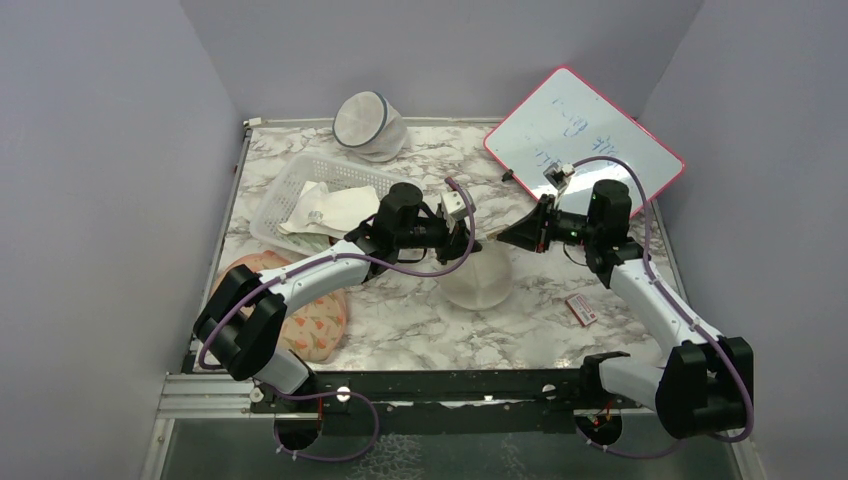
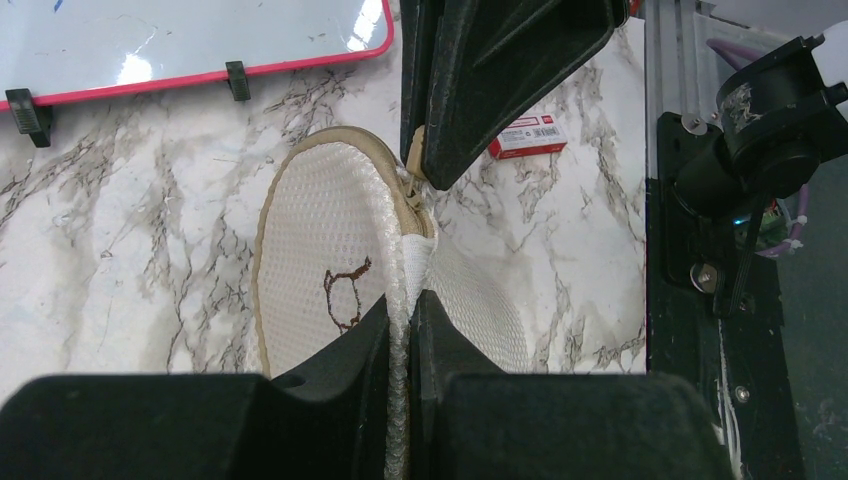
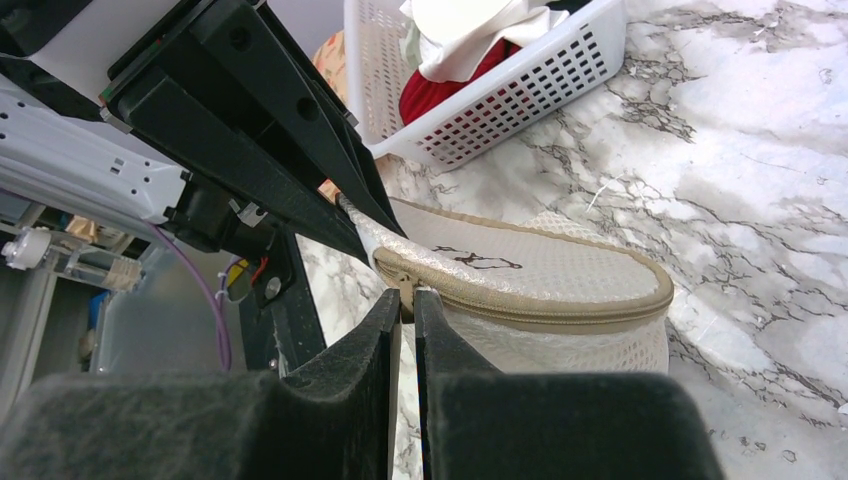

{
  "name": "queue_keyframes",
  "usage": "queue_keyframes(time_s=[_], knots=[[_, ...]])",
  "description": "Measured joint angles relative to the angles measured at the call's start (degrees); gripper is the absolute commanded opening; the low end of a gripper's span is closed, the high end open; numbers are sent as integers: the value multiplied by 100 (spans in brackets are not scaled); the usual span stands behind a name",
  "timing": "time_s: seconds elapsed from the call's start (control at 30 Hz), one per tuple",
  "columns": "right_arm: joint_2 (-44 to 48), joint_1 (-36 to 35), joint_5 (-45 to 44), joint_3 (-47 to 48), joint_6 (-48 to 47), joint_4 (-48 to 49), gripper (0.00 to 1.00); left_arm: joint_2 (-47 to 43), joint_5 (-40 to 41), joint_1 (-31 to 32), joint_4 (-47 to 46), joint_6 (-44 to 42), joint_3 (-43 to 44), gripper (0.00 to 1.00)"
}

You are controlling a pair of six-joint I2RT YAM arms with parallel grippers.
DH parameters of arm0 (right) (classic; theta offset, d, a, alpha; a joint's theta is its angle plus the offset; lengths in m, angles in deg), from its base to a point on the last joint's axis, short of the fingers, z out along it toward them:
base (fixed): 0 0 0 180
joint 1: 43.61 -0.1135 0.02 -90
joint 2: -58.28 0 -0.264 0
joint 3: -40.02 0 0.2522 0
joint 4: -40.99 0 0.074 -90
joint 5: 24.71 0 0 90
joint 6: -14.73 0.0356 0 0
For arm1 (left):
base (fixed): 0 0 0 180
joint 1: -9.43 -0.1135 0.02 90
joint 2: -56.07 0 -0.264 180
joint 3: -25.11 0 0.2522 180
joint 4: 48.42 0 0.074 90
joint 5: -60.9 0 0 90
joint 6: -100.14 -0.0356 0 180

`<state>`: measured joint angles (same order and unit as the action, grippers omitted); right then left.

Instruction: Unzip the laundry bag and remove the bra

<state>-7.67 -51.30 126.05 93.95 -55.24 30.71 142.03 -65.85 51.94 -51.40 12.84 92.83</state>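
1. Peach-orange patterned fabric, a soft rounded bundle (image 1: 305, 318), lies nearest the left arm's base. A small flat red-and-white box (image 1: 581, 308) rests on the marble-veined table (image 1: 400, 325) towards the right.
2. Mid-table sits the laundry bag (image 1: 478, 282), a round cream dome of fine mesh edged in tan piping. Its flat face bears a dark line drawing, and its rim is raised where the grippers meet.
3. The left gripper (image 2: 410, 305) is pinched tight on the bag's woven rim, with only the mesh between its black fingers.
4. The right gripper (image 3: 405, 300), tip to tip with it, is clamped on the tan zip pull (image 2: 413, 152). The zip looks closed along the visible curve.
5. Farther back stands a white lattice plastic basket (image 1: 285, 190) holding white cloth (image 1: 335, 210) and red cloth (image 3: 440, 95).
6. Beyond lie a glossy whiteboard (image 1: 590, 125), pink-framed, and a white mesh round bag (image 1: 368, 125) with a grey-blue rim.
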Motion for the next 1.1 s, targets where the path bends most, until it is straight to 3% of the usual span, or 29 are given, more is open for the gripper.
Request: queue_keyframes(time_s=[0.2,0.8,1.1], knots=[[-2,0,-4,0,-9,-4,20,0,-4,0,-2,2,0,0],[76,0,-240,146,-35,-188,29,0,-20,0,-48,24,0,0],[149,0,-398,168,-85,-302,22,2,-35,0,-70,39,0,0]])
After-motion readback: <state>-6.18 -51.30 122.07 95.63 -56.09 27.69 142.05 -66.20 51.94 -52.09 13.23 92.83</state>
